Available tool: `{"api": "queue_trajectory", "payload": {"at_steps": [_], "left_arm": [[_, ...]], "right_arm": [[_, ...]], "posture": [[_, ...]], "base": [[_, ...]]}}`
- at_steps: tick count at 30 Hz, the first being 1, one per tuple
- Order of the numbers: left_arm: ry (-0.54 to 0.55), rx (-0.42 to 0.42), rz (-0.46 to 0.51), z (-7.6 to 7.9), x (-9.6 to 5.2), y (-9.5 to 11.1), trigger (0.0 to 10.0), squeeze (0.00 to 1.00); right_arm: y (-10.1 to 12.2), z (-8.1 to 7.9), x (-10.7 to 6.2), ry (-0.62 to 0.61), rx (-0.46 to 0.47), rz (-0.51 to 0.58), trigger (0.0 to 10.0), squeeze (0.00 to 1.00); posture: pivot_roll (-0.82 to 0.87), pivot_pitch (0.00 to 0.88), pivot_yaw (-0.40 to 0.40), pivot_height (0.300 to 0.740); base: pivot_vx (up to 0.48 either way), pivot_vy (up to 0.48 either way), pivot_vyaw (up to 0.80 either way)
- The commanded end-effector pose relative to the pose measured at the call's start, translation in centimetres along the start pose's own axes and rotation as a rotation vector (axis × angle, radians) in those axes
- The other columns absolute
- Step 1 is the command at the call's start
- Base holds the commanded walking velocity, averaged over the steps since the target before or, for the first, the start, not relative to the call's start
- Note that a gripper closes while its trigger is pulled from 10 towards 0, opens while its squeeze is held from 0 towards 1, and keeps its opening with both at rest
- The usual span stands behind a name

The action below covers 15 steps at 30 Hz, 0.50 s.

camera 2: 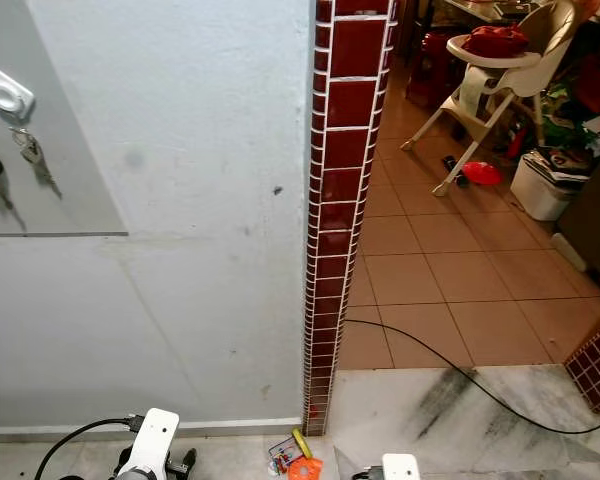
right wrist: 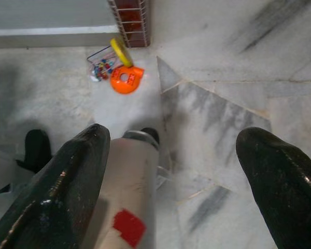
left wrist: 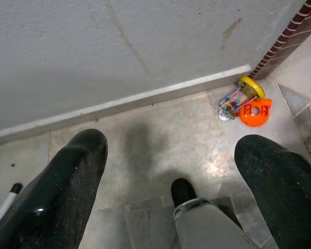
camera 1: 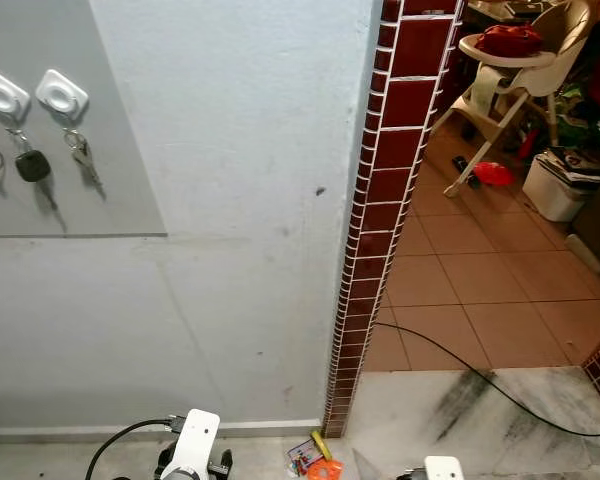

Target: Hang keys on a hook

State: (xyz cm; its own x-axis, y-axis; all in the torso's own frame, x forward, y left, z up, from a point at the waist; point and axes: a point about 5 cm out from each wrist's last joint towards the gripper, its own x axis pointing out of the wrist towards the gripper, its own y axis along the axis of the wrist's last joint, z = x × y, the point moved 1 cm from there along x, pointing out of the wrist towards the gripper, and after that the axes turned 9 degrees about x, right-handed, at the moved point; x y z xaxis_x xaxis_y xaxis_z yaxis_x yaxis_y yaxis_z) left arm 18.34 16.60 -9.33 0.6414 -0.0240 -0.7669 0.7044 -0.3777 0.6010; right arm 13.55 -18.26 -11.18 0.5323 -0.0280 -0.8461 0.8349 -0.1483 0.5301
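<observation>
Two white hooks [camera 1: 62,93] sit on a grey panel [camera 1: 120,150] high on the wall at the left. A black-headed key [camera 1: 32,165] hangs under the left hook [camera 1: 2,95], and a bunch of silver keys [camera 1: 83,157] hangs under the right one. Both arms hang low, far below the panel: the left arm [camera 1: 195,447] and the right arm [camera 1: 443,468] show at the bottom edge. The left gripper [left wrist: 171,150] is open over the floor with nothing between its fingers. The right gripper [right wrist: 173,137] is open too, also holding nothing.
A red-tiled pillar [camera 1: 385,200] ends the white wall. At its foot lies an orange and yellow toy [camera 1: 318,462]. A black cable [camera 1: 460,370] crosses the tiled floor. A high chair [camera 1: 510,70] and a white bin [camera 1: 558,185] stand at the far right.
</observation>
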Motion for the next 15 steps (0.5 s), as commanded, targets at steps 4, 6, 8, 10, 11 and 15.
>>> {"api": "queue_trajectory", "payload": {"at_steps": [4,6,8,10,11,15], "left_arm": [[0.007,-0.004,-0.008,-0.24,0.0,-0.08,10.0,0.0],[0.006,-0.001,-0.009,-0.24,0.01,-0.09,10.0,0.0],[0.006,-0.001,-0.009,-0.24,0.01,-0.09,10.0,0.0],[0.006,-0.001,-0.009,-0.24,0.01,-0.09,10.0,0.0],[0.006,-0.001,-0.009,-0.24,0.01,-0.09,10.0,0.0],[0.006,-0.001,-0.009,-0.24,0.01,-0.09,10.0,0.0]], "right_arm": [[0.01,0.19,0.03,-0.007,-0.006,-0.013,10.0,0.0],[0.02,0.13,0.04,-0.002,-0.017,-0.014,10.0,0.0],[0.02,0.13,0.04,-0.002,-0.017,-0.014,10.0,0.0],[0.02,0.13,0.04,-0.002,-0.017,-0.014,10.0,0.0],[0.02,0.13,0.04,-0.002,-0.017,-0.014,10.0,0.0],[0.02,0.13,0.04,-0.002,-0.017,-0.014,10.0,0.0]], "posture": [[-0.04,0.0,0.018,0.732],[-0.04,0.0,0.018,0.732],[-0.04,0.0,0.018,0.732],[-0.04,0.0,0.018,0.732],[-0.04,0.0,0.018,0.732],[-0.04,0.0,0.018,0.732]], "base": [[0.0,0.0,0.0],[0.0,0.0,0.0],[0.0,0.0,0.0],[0.0,0.0,0.0],[0.0,0.0,0.0],[0.0,0.0,0.0]]}}
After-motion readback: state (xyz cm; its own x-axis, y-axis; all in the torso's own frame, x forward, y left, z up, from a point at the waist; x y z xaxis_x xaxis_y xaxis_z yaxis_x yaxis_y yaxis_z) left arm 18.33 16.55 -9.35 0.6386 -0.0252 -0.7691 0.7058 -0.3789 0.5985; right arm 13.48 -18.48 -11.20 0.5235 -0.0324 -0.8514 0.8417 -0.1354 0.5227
